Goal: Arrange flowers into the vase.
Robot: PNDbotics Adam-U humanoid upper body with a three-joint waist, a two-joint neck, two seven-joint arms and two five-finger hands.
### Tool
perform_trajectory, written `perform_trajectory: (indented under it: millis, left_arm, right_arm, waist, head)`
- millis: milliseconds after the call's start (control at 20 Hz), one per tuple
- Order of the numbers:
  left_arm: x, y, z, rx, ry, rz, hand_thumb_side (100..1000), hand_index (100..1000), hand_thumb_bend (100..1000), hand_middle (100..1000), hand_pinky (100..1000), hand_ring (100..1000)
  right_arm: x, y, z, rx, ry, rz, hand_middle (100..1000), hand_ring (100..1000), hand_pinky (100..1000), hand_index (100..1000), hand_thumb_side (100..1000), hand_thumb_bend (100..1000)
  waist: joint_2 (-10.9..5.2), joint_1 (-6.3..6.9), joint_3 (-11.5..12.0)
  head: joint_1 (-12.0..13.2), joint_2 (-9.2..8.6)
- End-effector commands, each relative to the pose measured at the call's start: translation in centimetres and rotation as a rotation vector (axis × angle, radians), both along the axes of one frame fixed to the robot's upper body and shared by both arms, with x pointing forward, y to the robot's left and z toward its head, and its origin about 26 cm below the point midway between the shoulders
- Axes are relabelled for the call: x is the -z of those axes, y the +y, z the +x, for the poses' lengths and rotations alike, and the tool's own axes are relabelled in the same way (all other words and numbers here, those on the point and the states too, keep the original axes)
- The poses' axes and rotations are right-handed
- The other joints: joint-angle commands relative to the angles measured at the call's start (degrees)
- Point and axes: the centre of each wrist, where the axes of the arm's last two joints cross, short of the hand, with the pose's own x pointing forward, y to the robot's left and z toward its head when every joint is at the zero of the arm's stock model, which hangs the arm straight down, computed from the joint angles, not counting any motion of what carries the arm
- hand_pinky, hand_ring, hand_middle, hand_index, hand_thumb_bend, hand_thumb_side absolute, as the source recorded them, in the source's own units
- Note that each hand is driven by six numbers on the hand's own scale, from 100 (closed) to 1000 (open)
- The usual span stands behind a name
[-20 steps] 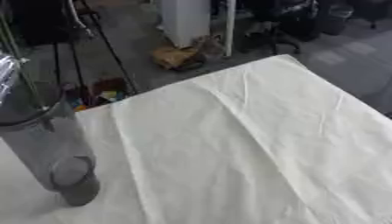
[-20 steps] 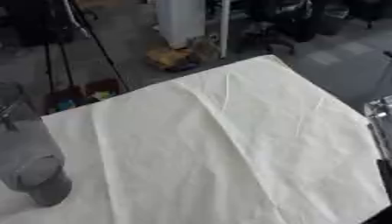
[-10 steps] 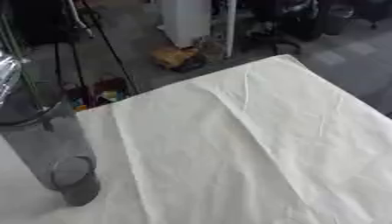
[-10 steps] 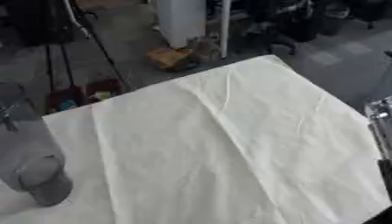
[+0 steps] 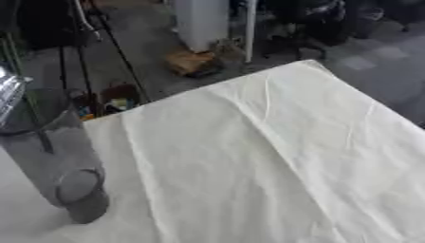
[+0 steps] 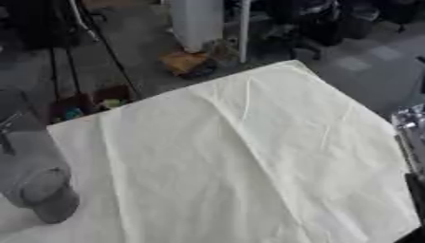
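A tall clear grey vase (image 5: 58,161) stands on the cream tablecloth (image 5: 249,156) at the table's left edge; its round base shows through the glass. A thin dark green stem (image 5: 32,118) runs down into the vase's mouth, its top cut off by the view's edge. No flower head shows. A silver piece of the left arm (image 5: 5,90) sits at the left edge above the vase. In the right eye view a silver and black piece of the right arm (image 6: 410,142) lines the right edge. Neither hand shows.
The cloth has creases down its middle, and its far corner (image 6: 286,64) points away from me. Beyond the table lie a grey floor, a tripod's legs (image 5: 99,42), a white column (image 5: 201,21) and a brown box (image 5: 189,60).
The whole picture has not shifted, so the camera has not moved. The vase and the cloth stay where they were.
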Motion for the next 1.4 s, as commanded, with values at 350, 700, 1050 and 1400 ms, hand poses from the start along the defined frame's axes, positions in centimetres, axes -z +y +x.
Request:
perform_trajectory:
  millis: [350, 700, 1050, 1400]
  left_arm:
    - [-0.3, -0.1, -0.5, 0.010, -0.016, 0.022, 621, 143, 254, 100, 100, 100]
    - [0.3, -0.4, -0.4, 0.020, -0.003, 0.036, 631, 232, 378, 176, 100, 143]
    - [0.1, -0.5, -0.9, 0.031, -0.048, 0.052, 666, 473, 482, 403, 272, 385]
    - [0.2, -0.3, -0.8, 0.003, -0.061, 0.049, 662, 695, 466, 601, 543, 561]
  right_arm:
    - [-0.7, -0.1, -0.5, 0.000, -0.026, -0.006, 844, 889, 792, 907, 1000, 100]
    - [-0.7, -0.1, -0.5, 0.000, -0.033, -0.001, 842, 885, 790, 906, 1000, 100]
    - [-0.7, -0.1, -0.5, 0.001, -0.032, 0.001, 841, 884, 789, 905, 1000, 100]
    - [-0.6, -0.2, -0.5, 0.001, -0.030, 0.002, 840, 884, 788, 904, 1000, 100]
  waist:
    - [-0.83, -1.01, 0.24]
    - [-0.81, -1.14, 0.51]
    - [-1.05, -1.20, 0.95]
    - [-1.40, -1.32, 1.17]
  head:
    - [-0.54, -0.57]
    - [-0.65, -0.49]
    - [-0.93, -0.43]
    - [-1.04, -0.35]
